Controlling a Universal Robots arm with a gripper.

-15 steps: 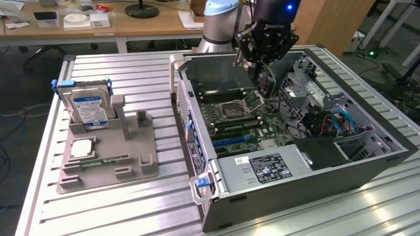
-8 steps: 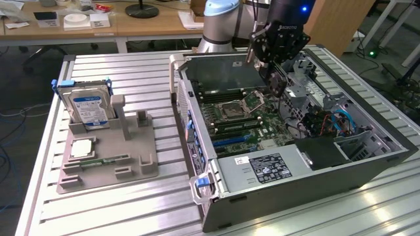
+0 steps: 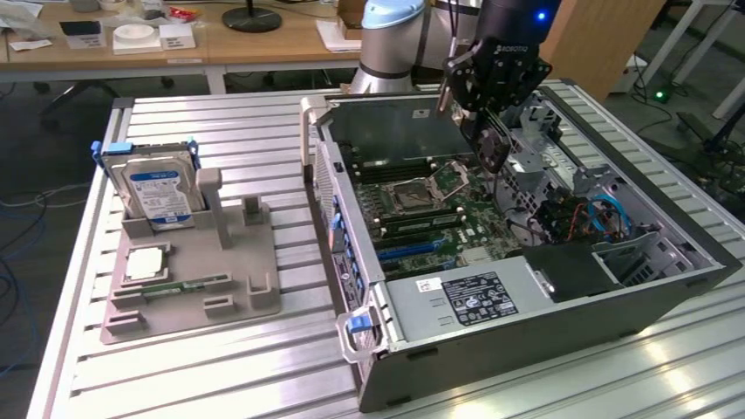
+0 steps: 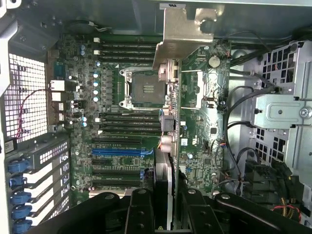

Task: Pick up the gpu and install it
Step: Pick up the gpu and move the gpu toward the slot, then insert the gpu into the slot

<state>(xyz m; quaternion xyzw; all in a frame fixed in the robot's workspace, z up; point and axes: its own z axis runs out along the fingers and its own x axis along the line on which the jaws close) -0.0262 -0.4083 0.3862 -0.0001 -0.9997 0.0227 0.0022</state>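
My gripper (image 3: pixel 487 118) hangs over the open computer case (image 3: pixel 652 218), shut on the gpu (image 3: pixel 491 148). The card hangs edge-down below the fingers, above the motherboard (image 3: pixel 466 218) and apart from it. In the wrist view the gpu (image 4: pixel 164 168) runs away from my black fingers (image 4: pixel 141 207), seen edge-on, with its silvery metal bracket (image 4: pixel 183 34) at the far end. It lies above the board between the CPU socket (image 4: pixel 146 87) and the drive cage (image 4: pixel 280 109). The blue expansion slot (image 4: pixel 119 151) sits to one side of the card.
On the exterior view's left, a grey fixture (image 3: pixel 192 288) holds a hard drive (image 3: pixel 157 188), a CPU chip (image 3: pixel 146 262) and a memory stick (image 3: pixel 187 286). A power supply (image 3: pixel 466 301) fills the case's near end. Cables (image 3: pixel 599 218) crowd the case's right side.
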